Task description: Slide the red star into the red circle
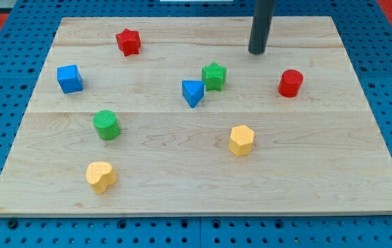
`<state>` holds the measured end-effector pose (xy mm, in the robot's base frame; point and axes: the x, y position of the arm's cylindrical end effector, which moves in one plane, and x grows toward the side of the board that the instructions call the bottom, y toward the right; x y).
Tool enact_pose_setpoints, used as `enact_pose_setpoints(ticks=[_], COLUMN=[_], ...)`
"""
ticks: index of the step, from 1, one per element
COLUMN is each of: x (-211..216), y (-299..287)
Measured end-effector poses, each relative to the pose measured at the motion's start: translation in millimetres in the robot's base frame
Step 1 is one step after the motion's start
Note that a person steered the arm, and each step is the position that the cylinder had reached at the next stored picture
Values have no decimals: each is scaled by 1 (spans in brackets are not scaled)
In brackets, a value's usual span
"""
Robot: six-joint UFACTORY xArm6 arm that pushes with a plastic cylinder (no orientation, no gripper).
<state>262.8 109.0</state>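
The red star (pixel 129 41) lies near the view's top left on the wooden board (pixel 196 186). The red circle (pixel 291 83), a short cylinder, stands at the view's right. My tip (pixel 257 52) rests on the board near the top, to the upper left of the red circle and far to the right of the red star. It touches no block.
A green star (pixel 214 76) and a blue triangle (pixel 193 93) sit together in the middle. A blue cube (pixel 69 78) and a green cylinder (pixel 106 125) are at the left. A yellow heart (pixel 100 176) and a yellow hexagon (pixel 241 140) lie lower down.
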Motion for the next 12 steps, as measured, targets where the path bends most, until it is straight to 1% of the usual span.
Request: enact_pose_setpoints(ticks=[1,2,3,4,5,6,7,8,9,10,12], x=[-23,-27,-39,-46,-22,-9,14,23,36,53,49], y=[-70,-160,-218,-250,-265,-285,-246,-173,-86,-22,10])
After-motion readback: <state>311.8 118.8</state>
